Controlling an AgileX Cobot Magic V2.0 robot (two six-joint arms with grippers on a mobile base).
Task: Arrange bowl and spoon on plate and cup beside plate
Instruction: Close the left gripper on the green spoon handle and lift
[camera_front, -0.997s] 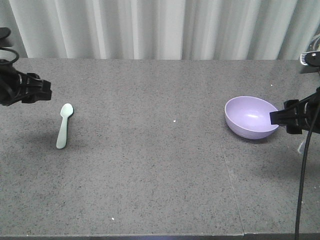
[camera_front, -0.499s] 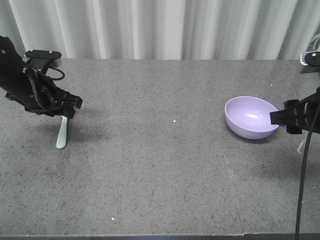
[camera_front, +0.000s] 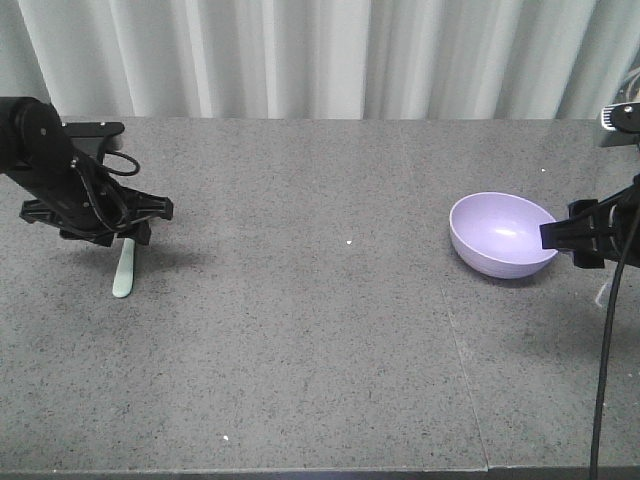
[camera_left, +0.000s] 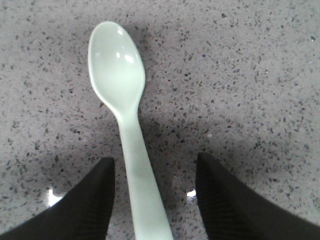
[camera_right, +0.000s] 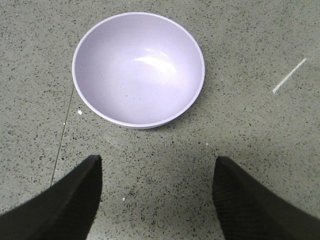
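1. The left gripper (camera_left: 155, 167) hangs low over the spoon (camera_left: 117, 75), which lies at the left of the desk (camera_front: 320, 330); its fingers (camera_left: 85, 205) are spread either side of the handle, not touching it.
2. The right gripper (camera_right: 157, 170) has its fingers spread; the bowl (camera_right: 139, 67) sits upright just beyond them, at the desk's right.

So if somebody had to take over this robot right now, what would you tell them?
Left gripper: open, straddling the spoon handle, not closed on it.
Right gripper: open, short of the bowl, holding nothing.
Spoon and bowl both lie on the table, far apart. No plate or cup in view.
Done: nothing placed. Left: everything.
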